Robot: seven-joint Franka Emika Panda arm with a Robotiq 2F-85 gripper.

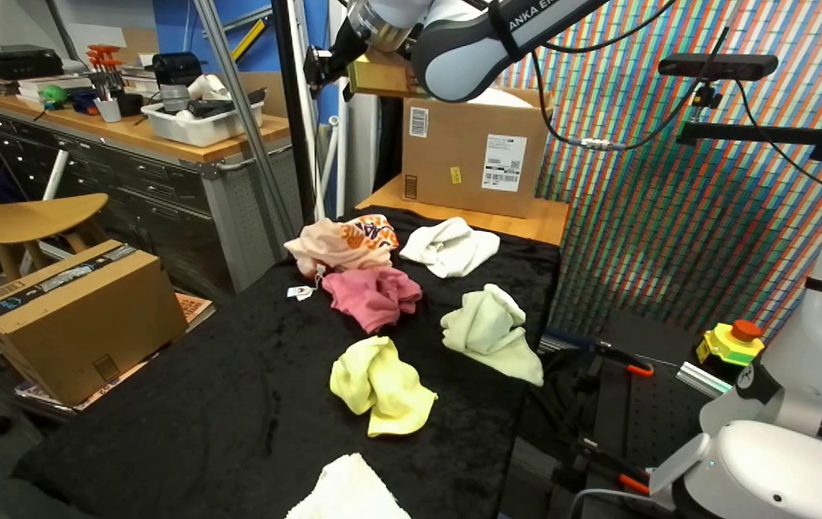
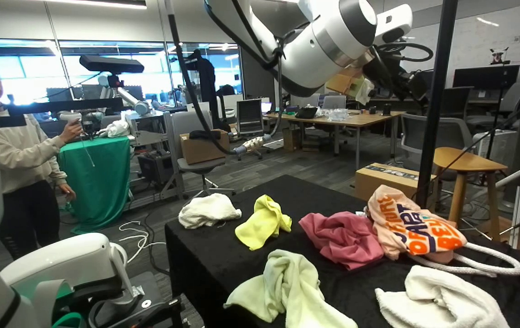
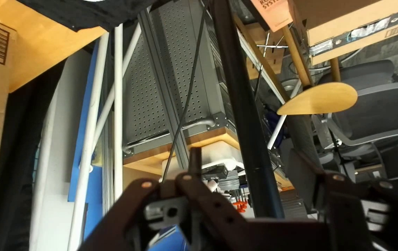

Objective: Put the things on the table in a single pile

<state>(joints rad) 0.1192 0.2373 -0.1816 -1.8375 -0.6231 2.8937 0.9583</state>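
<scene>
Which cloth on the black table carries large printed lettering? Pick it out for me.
The peach cloth, beside the pink one: big orange and dark lettering covers it, while none of the others shows any.

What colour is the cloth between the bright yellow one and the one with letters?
Dark pink. The cloth shows best in an exterior view.

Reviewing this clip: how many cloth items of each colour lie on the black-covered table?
White cloths: 2
Yellow cloth: 1
Pale green cloth: 1
Pink cloth: 1
Peach printed item: 1
Total: 6
</scene>
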